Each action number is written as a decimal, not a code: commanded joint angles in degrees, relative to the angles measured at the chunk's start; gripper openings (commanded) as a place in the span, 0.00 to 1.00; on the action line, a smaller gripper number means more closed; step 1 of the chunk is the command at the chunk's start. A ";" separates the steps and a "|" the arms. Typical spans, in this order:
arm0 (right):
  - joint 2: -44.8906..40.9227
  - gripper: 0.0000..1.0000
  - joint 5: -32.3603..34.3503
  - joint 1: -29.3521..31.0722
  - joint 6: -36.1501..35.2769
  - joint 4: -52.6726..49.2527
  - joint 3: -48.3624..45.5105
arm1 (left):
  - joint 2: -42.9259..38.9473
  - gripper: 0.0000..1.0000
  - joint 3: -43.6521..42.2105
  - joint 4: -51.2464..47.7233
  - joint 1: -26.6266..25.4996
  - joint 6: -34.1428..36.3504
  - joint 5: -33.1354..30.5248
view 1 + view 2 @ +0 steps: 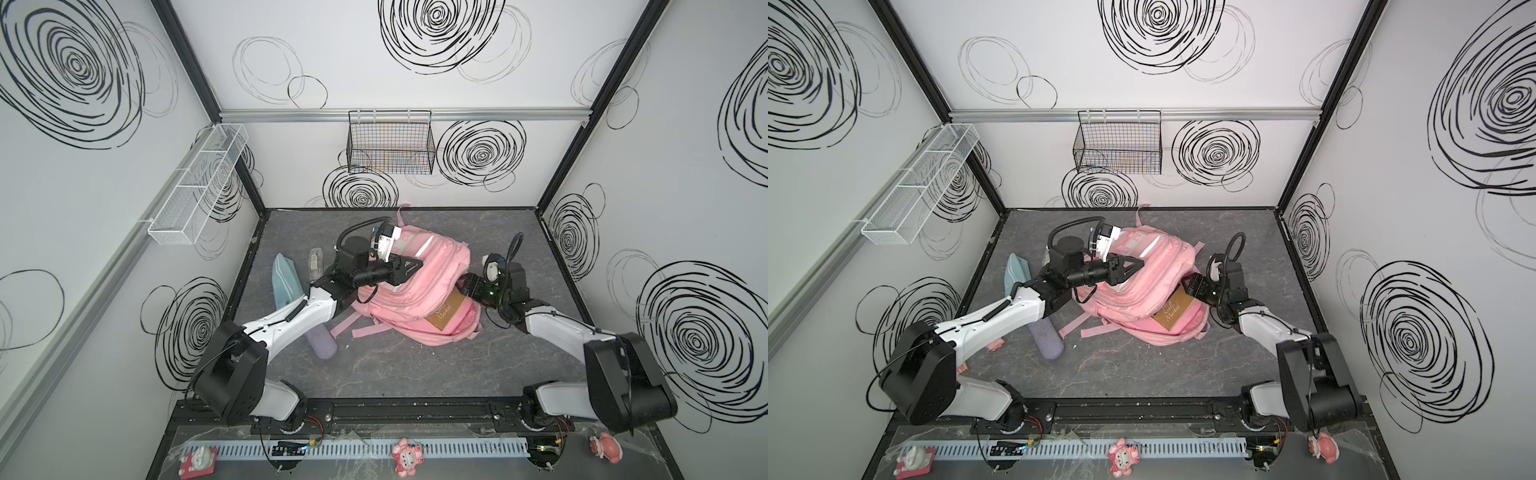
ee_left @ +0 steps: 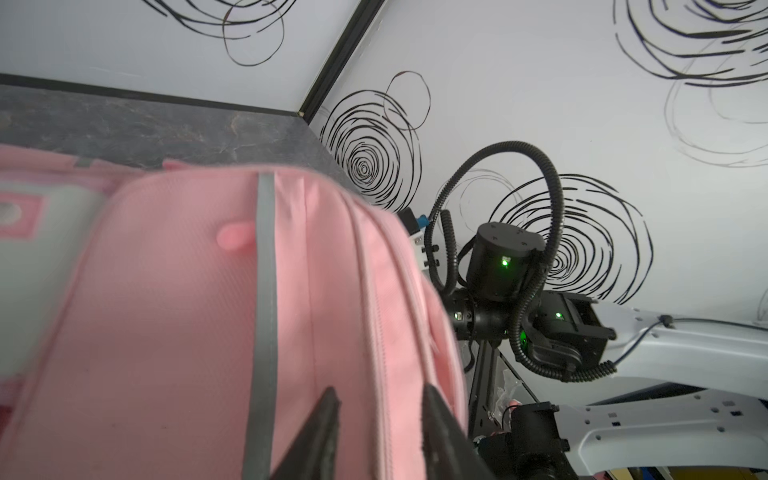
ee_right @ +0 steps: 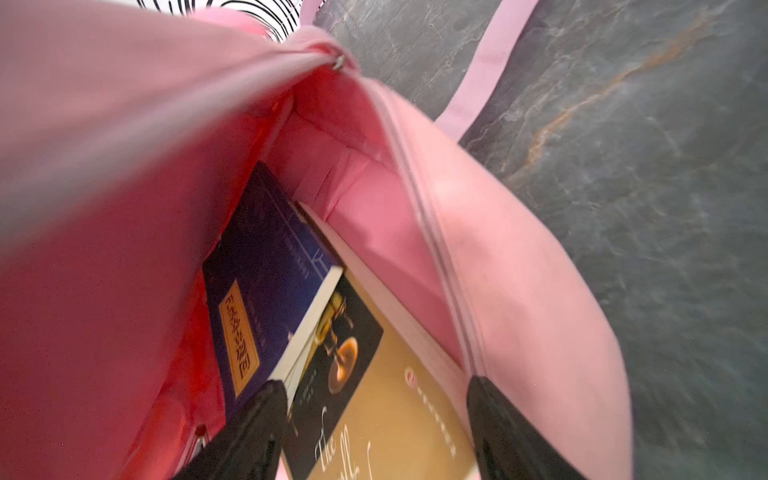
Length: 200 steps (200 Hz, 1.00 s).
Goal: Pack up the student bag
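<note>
Bag: large pink woven-fabric student bag, soft and slumped, lying flat near mid-bench; grey reflective stripe and ribbed zip tracks across its face, thin webbing straps trailing toward the front.
Bench: matte grey stone-patterned bench, veined with faint rust streaks.
Books: stiff gold-brown paperback with white script poking out of the bag's open mouth on the right arm's side. Glossy dark-blue book with an orange label deeper inside, lying over part of the gold cover.
Left gripper: over the bag's upper face; black tapered jaws partly apart, only pink fabric seen in the gap; contact with the cloth unclear.
Right gripper: at the bag's mouth; jaws spread wide and straddling the gold paperback, one by the blue book's page edge, the other by the zip rim; clamped on nothing.
Left of bag: flat teal fabric pouch and fuzzy lilac roll, both partly covered by the left arm.
Hard to make out: near flap of the bag blurred in the right wrist view; gold book's title cut off at the frame edge; bag interior hidden in both top views.
</note>
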 commanded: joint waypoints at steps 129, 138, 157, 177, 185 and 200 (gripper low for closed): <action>1.13 0.68 37.12 54.98 -18.04 -20.73 17.79 | -33.52 0.65 -3.57 -22.43 5.99 21.99 -35.64; 7.01 0.69 36.56 55.16 -23.03 -21.72 20.92 | -35.25 0.65 -4.66 -24.09 7.08 22.86 -36.60; 16.34 0.72 39.12 56.74 -33.09 -21.96 25.51 | -38.79 0.67 -6.91 -26.58 9.78 23.50 -38.83; 22.12 0.75 40.57 57.08 -39.93 -19.71 27.72 | -41.66 0.67 -8.64 -27.52 12.53 23.26 -38.92; 23.73 0.76 41.02 57.19 -41.62 -18.38 28.08 | -42.31 0.67 -8.88 -27.86 13.50 23.30 -38.60; 26.52 0.77 42.89 57.24 -43.77 -16.82 28.21 | -42.98 0.67 -8.90 -28.57 14.93 23.33 -38.31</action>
